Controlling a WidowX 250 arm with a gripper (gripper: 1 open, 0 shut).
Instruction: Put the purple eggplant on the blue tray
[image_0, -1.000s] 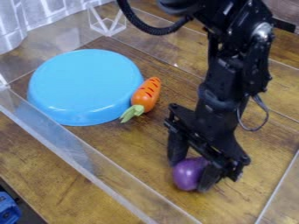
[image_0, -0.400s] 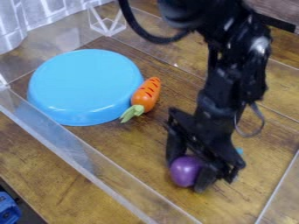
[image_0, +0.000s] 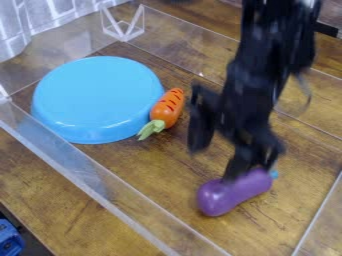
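The purple eggplant (image_0: 230, 193) lies on its side on the wooden table, near the front right, with its teal stem end pointing right. My gripper (image_0: 230, 146) hangs just above it, motion-blurred, its two black fingers spread apart with nothing between them. It does not touch the eggplant. The blue tray (image_0: 88, 97) sits at the left of the table, well apart from both.
An orange carrot (image_0: 163, 110) with a green top rests against the tray's right rim. Clear plastic walls (image_0: 94, 180) fence the table on the front and left. A clear container (image_0: 123, 20) stands at the back.
The gripper, which stood low around the eggplant, has risen and moved back. The eggplant now lies freed on its side on the table.
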